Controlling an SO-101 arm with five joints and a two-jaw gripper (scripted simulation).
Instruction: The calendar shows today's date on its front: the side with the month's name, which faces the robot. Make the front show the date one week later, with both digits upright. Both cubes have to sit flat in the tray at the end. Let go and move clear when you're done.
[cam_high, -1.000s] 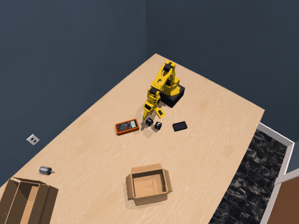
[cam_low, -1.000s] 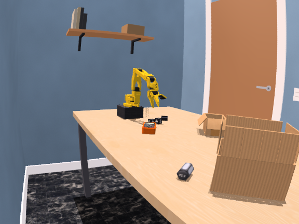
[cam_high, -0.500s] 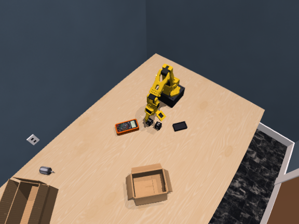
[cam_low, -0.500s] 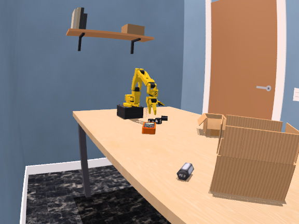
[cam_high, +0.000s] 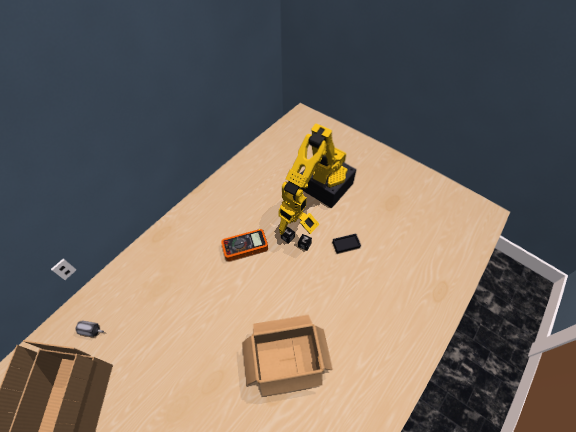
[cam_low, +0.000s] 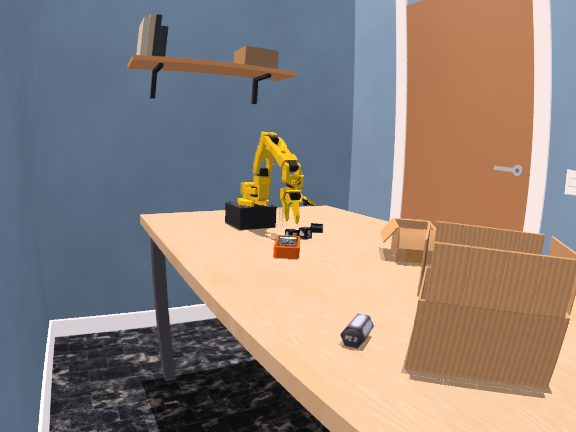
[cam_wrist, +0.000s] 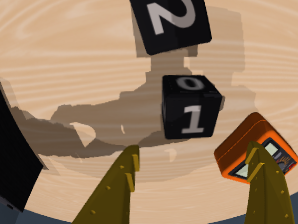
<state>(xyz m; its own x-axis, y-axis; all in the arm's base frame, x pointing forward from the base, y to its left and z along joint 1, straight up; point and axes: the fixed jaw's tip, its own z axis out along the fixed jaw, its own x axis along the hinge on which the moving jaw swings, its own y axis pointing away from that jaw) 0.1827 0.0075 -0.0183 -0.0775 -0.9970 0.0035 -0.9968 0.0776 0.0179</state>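
Tool (cam_high: 283, 232) (cam_low: 292, 220) (cam_wrist: 192, 146) hangs fingers-down over the table (cam_high: 190, 280) (cam_low: 300, 290) (cam_wrist: 45, 70), fingers apart, nothing between them. The part-open gap looks chosen to straddle one cube without knocking its neighbour. Both cubes sit out on the table, in front of the arm's base, which is near the table's back corner. The nearer cube (cam_high: 287, 235) (cam_low: 292, 233) (cam_wrist: 191, 107) has 1 on top and 0 on a side. The 2 cube (cam_high: 304, 242) (cam_low: 305, 233) (cam_wrist: 172, 25) is just beside it, apart and turned differently, 2 visible. That spot suits regrasping: in easy reach, faces readable from the wrist. Flat black item (cam_high: 346, 243) (cam_low: 316, 228), on the side of the table's right corner in the top view, may be the tray; can't confirm, and no month name or front date is readable. Multimeter (cam_high: 244, 244) (cam_low: 287, 247) lies toward the left long edge, close enough to catch a finger. My read: next is squaring up to the nearer cube, then pinching opposite sides. An off-angle pinch would twist it and spoil the digit's upright.

The tool (cam_high: 283, 230) (cam_low: 292, 220) (cam_wrist: 194, 147) has come down, apparently nearer the black cubes (cam_high: 287, 235) (cam_low: 305, 233) (cam_wrist: 191, 111).
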